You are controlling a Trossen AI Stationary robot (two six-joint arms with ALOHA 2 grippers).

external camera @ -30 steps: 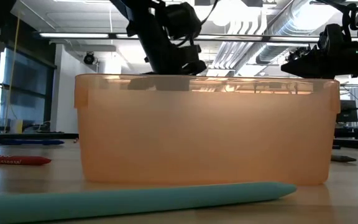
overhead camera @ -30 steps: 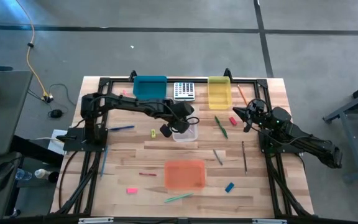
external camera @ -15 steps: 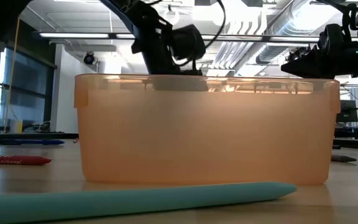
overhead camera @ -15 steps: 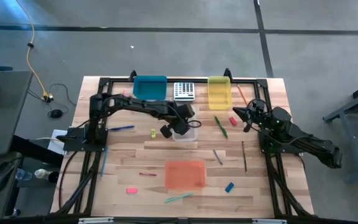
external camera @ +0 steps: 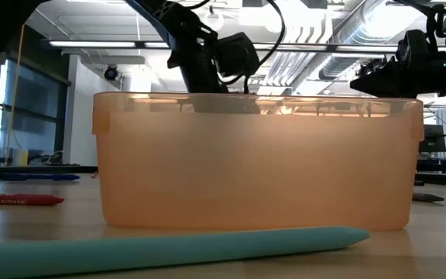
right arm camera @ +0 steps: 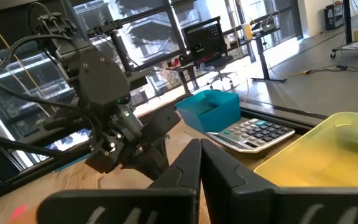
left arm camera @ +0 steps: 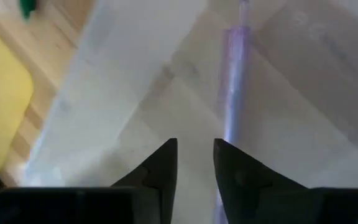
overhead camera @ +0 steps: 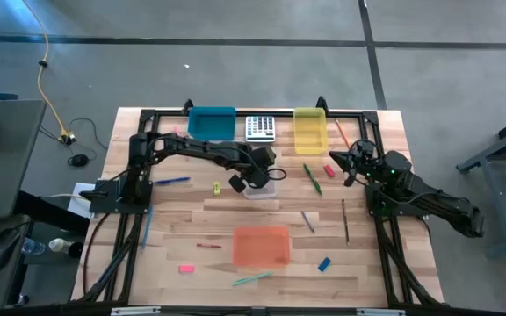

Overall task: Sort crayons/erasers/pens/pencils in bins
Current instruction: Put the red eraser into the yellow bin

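Note:
My left gripper (left arm camera: 195, 163) reaches down into the clear bin (overhead camera: 265, 190) at mid-table; it is open, with nothing between its fingers. A purple pen (left arm camera: 235, 81) lies on the bin's floor (left arm camera: 166, 74) and runs past one finger (left arm camera: 232, 171). In the high view the left gripper (overhead camera: 251, 181) hangs over that bin. My right gripper (overhead camera: 350, 165) waits shut near the table's right side, fingers (right arm camera: 197, 158) together. The teal bin (overhead camera: 212, 122) and yellow bin (overhead camera: 310, 130) stand at the far edge. The orange bin (overhead camera: 262, 245) stands nearer the front. My left gripper points steeply down into the clear bin. The purple pen (left arm camera: 227, 134) lies flat on the bin's floor right beside one finger, along it. Whether that finger touches the pen, I cannot tell.
A calculator (overhead camera: 260, 128) sits between the far bins. Loose on the table lie a green pen (overhead camera: 312, 178), blue pen (overhead camera: 172, 181), red crayon (overhead camera: 207, 246), teal pen (overhead camera: 251, 279), pink eraser (overhead camera: 185, 269), blue eraser (overhead camera: 324, 263), yellow-green eraser (overhead camera: 216, 187) and dark stick (overhead camera: 344, 219).
My left gripper has sunk toward the clear bin; in the low view it now sits lower behind the orange bin's rim.

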